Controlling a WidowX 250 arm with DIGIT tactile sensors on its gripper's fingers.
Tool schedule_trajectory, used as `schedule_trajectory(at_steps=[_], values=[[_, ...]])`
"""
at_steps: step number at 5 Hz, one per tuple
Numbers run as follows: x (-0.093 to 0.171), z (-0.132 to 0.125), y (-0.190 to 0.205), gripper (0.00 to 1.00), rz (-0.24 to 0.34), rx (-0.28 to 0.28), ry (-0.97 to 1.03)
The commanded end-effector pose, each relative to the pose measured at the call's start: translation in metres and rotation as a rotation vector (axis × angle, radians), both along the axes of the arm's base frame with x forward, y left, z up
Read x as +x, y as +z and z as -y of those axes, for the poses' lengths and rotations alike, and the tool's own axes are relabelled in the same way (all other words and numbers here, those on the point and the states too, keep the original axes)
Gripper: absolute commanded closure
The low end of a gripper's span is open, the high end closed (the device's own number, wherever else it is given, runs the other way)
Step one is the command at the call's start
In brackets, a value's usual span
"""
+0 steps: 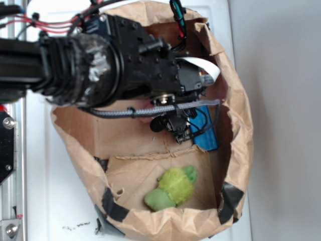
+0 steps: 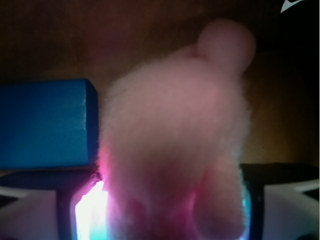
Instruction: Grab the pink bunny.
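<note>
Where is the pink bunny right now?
In the wrist view the pink bunny fills the middle, right beside the blue block, inside the paper bag.

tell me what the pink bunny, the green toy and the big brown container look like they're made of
The fuzzy light pink bunny looks like soft plush: its outline is hazy with fine pile. The lime-green stuffed toy also looks plush, with a shaggy matte surface. The crumpled brown container looks like kraft paper, matte, creased and torn at the rim, patched with what seems to be black tape.
</note>
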State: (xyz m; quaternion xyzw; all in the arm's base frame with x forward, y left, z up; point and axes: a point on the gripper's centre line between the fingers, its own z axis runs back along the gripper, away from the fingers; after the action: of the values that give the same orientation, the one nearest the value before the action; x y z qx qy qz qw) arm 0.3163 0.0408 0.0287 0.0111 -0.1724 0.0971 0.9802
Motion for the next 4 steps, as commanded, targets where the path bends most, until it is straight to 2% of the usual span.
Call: schedule_trajectory(at_steps=[1,2,4], values=[[-0.003,-0.003,0.021,1.00,0.039,-0.009,-0.017],[-0.011,-0.005,0.041,1.00,0.008,-0.009,-0.027],[-0.012,-0.010,0.098,1.00,-0.063,-0.076,0.004]])
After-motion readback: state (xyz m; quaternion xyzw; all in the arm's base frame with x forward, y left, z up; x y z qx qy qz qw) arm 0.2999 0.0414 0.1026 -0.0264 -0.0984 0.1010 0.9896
